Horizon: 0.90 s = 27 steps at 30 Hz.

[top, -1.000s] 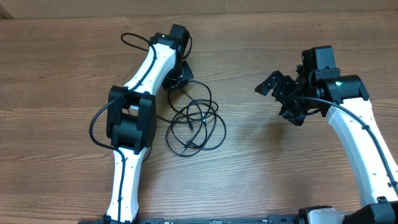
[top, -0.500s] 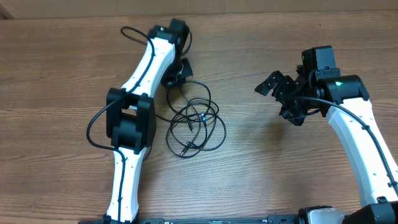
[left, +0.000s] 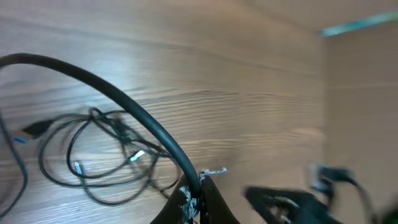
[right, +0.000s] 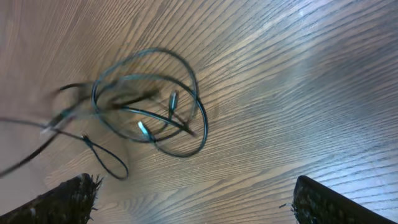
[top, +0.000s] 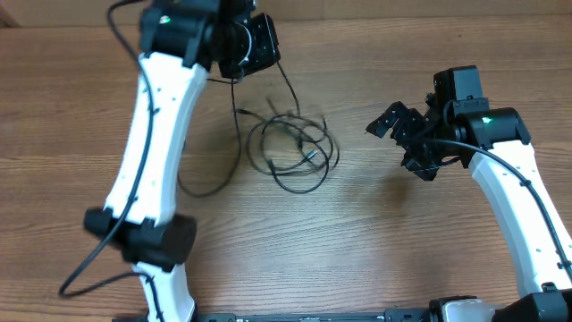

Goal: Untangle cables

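Satin wood-grain table, smooth black cables

A brown wood-grain table fills the view, evenly lit with a soft sheen. Past the table's far edge stands a blurred tan surface, perhaps a wall, with a teal strip above.

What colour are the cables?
The cables are black, seen best in the overhead view.

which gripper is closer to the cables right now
Left. The left gripper is shut close to the cables, raised above them, one strand running up into it. The right gripper hangs open well off to their right, touching none.
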Each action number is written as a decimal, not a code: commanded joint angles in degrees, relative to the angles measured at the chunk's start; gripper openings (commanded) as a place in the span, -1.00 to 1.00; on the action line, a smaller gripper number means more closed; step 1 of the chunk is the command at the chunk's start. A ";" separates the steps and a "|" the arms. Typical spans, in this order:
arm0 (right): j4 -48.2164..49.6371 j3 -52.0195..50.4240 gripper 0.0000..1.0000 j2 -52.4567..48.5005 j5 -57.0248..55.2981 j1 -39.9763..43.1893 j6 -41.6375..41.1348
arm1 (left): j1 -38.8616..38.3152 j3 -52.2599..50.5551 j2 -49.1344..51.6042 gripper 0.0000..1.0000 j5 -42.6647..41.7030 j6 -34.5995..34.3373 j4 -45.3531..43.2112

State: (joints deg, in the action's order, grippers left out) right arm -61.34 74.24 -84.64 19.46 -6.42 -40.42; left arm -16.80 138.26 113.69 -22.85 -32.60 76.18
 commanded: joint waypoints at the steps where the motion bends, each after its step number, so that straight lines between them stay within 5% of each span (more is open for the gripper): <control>1: 0.13 0.74 1.00 0.50 -0.39 0.11 0.44 | -0.15 0.79 -5.31 -0.91 -3.32 0.85 -0.92; 14: 0.13 0.74 1.00 0.50 -0.39 0.11 0.42 | -0.15 0.79 -18.01 -0.92 -4.17 -4.04 -6.69; 27: 0.13 0.74 1.00 0.50 -0.39 0.11 0.42 | -0.15 0.76 -20.06 -0.92 -4.00 -8.09 -23.50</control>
State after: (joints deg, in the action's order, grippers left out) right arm -61.32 74.24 -84.64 19.46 -6.42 -40.42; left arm -16.80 138.32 95.00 -28.93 -40.18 53.54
